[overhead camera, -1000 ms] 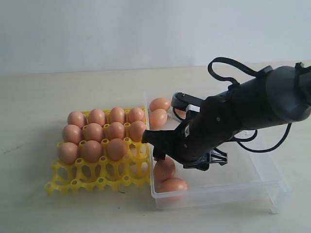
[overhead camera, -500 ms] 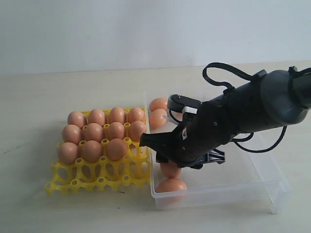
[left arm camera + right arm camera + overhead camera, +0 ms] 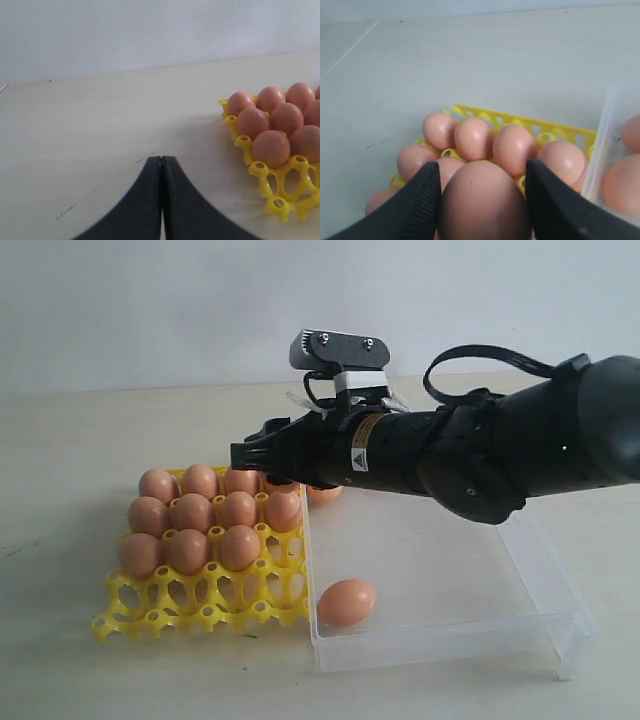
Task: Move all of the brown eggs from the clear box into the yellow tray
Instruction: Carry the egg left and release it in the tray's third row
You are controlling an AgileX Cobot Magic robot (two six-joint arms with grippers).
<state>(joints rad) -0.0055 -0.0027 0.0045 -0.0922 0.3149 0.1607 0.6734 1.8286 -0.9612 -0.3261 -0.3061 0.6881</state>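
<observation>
Right hand has a brown egg pinched between its fingers, hovering over the packed far rows of the yellow tray, which sits at 9 o'clock of the clear box. Another egg lies in the box's 7 o'clock corner. Left hand is pinched closed, empty, over bare surface.
</observation>
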